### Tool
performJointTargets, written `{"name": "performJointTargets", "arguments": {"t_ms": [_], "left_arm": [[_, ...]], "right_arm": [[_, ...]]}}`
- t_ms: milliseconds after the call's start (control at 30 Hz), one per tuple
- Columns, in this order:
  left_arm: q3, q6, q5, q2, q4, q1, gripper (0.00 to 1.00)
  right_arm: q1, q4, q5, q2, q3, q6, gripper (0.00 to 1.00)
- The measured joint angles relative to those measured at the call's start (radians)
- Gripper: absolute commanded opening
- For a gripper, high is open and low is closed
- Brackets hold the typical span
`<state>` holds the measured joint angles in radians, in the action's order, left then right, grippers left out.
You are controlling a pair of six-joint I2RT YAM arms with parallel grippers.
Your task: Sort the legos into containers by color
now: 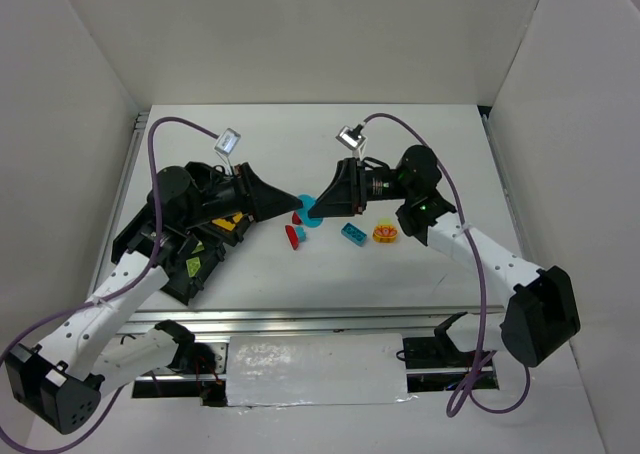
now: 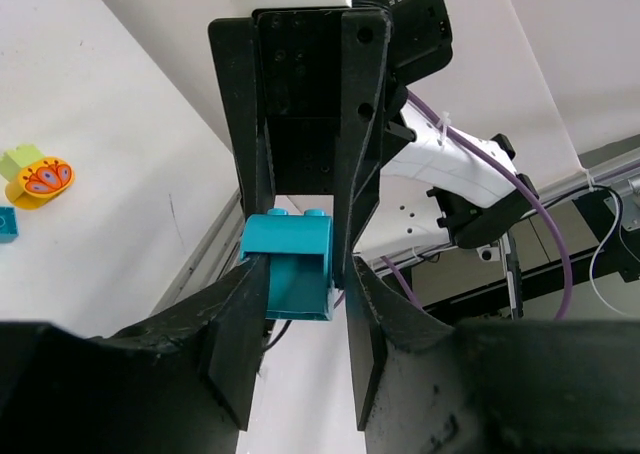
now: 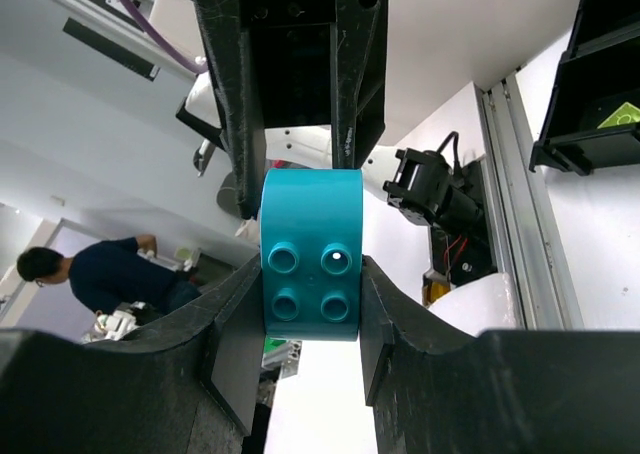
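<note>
Brick (image 3: 310, 224), glossy cyan, studded, clamped in right claw (image 3: 311, 309), left claw (image 2: 303, 294) apart around it.

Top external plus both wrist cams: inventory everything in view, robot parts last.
held brick: 1, cyan, mid-air between both grippers
loose cyan brick: 1, cyan, table, right of centre
red bricks: 2, red, table centre, nearer than the grippers
orange-yellow piece: 1, orange-yellow with red print, right of loose cyan brick
lime brick: 1, lime green, against the orange-yellow piece
trays: at least 2, black, table's left, under left arm
bricks in trays: at least 2, yellow and lime green, partly hidden
table: 1, white
person: 1, dark blue top, right wrist background
right gripper: 1, black, shut on held brick
left gripper: 1, black, jaws either side of held brick, grip unclear
</note>
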<state>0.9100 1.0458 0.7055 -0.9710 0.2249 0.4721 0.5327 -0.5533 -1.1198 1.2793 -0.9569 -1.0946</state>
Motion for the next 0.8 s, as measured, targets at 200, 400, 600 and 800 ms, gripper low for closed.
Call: {"name": "performJointTargets", "arguments": {"t_ms": [200,400,600,800], "left_arm": [[0.000,0.007,0.006,0.000,0.016,-0.005,0.10],[0.006,0.003,0.018,0.004,0.028,-0.004,0.00],[0.008,-0.030,0.008,0.004,-0.019,0.007,0.00],[0.046,-0.102,-0.093,0.005,-0.189,0.010,0.00]], "right_arm": [[0.000,-0.061,-0.012,0.019,0.002,-0.041,0.00],[0.003,-0.098,-0.018,0.034,0.008,-0.040,0.33],[0.024,-0.121,-0.017,0.042,0.008,-0.058,1.00],[0.033,-0.050,0.006,0.042,0.008,0.010,1.00]]}}
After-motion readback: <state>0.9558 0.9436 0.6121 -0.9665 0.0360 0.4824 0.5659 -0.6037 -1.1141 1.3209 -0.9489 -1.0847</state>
